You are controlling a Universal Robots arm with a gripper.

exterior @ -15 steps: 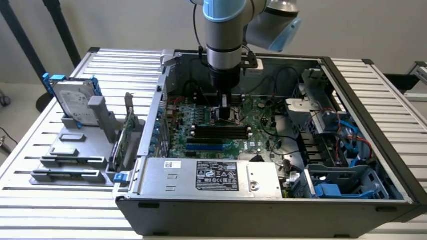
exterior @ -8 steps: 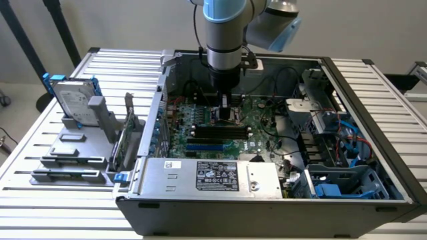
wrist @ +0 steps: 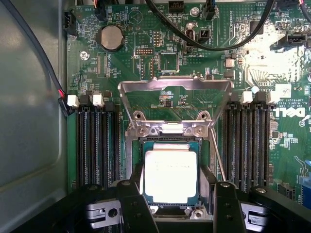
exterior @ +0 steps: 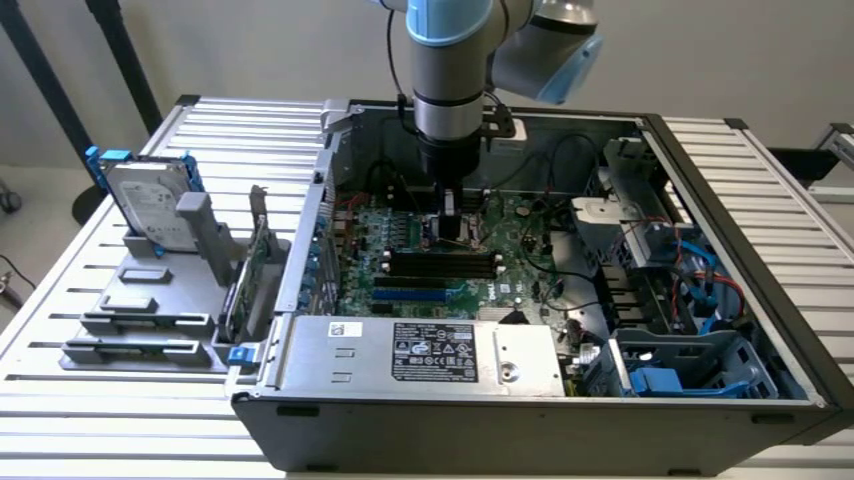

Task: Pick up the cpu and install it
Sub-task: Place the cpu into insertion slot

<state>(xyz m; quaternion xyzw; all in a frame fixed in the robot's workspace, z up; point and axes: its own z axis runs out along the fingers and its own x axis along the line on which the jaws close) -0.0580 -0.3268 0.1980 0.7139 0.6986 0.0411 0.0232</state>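
Motherboard (wrist: 170, 58) below, end effector (wrist: 180, 206) open above cpu (wrist: 171, 174)

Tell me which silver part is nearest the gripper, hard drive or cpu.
The cpu, the small square chip in the socket under the gripper; the hard drive stands outside the case.

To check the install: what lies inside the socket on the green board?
The cpu lies flat inside the socket, silver top up, with the metal lid raised. The open claw covers one edge of it; whatever is under the chip is hidden.
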